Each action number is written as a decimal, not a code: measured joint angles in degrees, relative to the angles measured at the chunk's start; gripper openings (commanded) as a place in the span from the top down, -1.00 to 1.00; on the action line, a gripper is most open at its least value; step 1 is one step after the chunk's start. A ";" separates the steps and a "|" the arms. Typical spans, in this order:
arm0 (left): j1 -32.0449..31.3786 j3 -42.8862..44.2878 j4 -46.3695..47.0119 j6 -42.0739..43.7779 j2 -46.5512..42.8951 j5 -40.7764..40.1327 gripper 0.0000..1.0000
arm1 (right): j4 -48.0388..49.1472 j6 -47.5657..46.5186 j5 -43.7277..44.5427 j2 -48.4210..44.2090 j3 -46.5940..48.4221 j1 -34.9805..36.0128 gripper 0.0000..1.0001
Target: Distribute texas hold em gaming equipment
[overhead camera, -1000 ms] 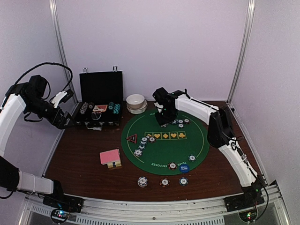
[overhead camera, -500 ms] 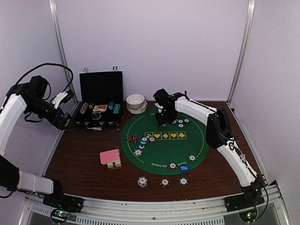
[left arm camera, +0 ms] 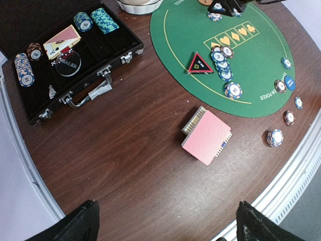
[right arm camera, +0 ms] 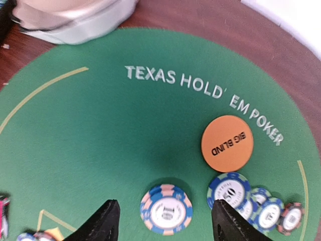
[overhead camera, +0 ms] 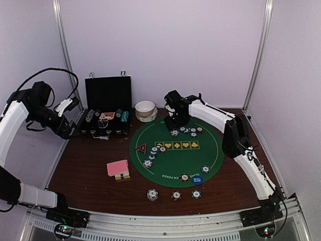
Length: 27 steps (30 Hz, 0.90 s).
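My right gripper (overhead camera: 175, 123) (right arm camera: 165, 202) hangs open over the far part of the green mat (overhead camera: 175, 158). A blue-and-pink chip stack (right arm camera: 166, 209) (overhead camera: 174, 132) lies on the felt between its fingers, touching neither. Right of that stack are the orange Big Blind disc (right arm camera: 227, 143) and more chips (right arm camera: 229, 191). The red triangle (overhead camera: 141, 148) (left arm camera: 200, 63) has a row of chips (overhead camera: 155, 152) beside it. The blue disc (overhead camera: 196, 180) lies at the mat's near edge. The pink card deck (overhead camera: 118, 167) (left arm camera: 206, 136) rests on the wood. My left gripper (overhead camera: 69, 130) (left arm camera: 167, 205) is open and empty, high at the left.
An open black case (overhead camera: 105, 123) (left arm camera: 60, 55) with chips and cards stands at the back left. Stacked white bowls (overhead camera: 146, 110) sit beside the mat's far edge. Three chip stacks (overhead camera: 176, 195) lie on the wood by the front edge.
My right gripper has opened and lifted back a little, and the chip stack now shows on the mat below it. The left arm has not moved.
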 measured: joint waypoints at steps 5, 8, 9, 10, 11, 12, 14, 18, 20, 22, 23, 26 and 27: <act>0.00 0.00 -0.02 0.00 0.00 -0.07 -0.95 | 0.59 -2.12 2.03 -11.17 -8.46 3.52 -0.46; 0.00 0.00 0.00 -0.02 -0.02 -0.09 -0.95 | 1.90 -2.91 3.08 -19.52 -15.89 8.48 -0.59; 0.00 0.00 0.00 -0.02 -0.02 -0.11 -0.95 | 2.45 -3.13 3.21 -22.27 -18.73 10.71 -0.61; 0.00 0.00 0.00 -0.02 -0.02 -0.11 -0.95 | 2.95 -3.26 3.26 -24.65 -21.29 12.98 -0.65; 0.00 0.00 0.00 0.00 -0.07 -0.15 -0.95 | 3.76 -3.39 3.28 -26.95 -24.06 15.37 -0.68; 0.00 0.00 0.00 -0.02 -0.09 -0.20 -0.95 | 4.09 -3.28 3.23 -28.44 -26.05 17.49 -0.71; 0.00 0.00 0.00 -0.02 -0.17 -0.26 -0.95 | 4.98 -2.82 2.73 -30.51 -30.01 21.64 -0.77; 0.00 0.00 0.00 -0.02 -0.39 -0.39 -0.95 | 5.55 -1.75 0.94 -31.74 -36.96 26.99 -0.82; 0.00 0.00 0.00 -0.02 -0.57 -0.42 -0.95 | 5.51 -1.18 -0.31 -31.74 -39.87 29.05 -0.82; 0.00 0.00 0.00 -0.04 -0.68 -0.42 -0.95 | 5.33 -0.81 -1.29 -31.74 -41.46 30.62 -0.82; 0.00 -0.02 0.00 -0.04 -0.74 -0.39 -0.95 | 5.33 -0.68 -2.01 -31.71 -42.12 31.01 -0.82; 0.00 -0.11 -0.02 -0.04 -0.98 -0.39 -0.95 | 5.35 -0.70 -3.74 -31.61 -42.82 33.46 -0.82; 0.00 -0.11 0.00 -0.04 -1.07 -0.39 -0.95 | 5.38 -0.76 -4.17 -31.47 -42.84 33.99 -0.82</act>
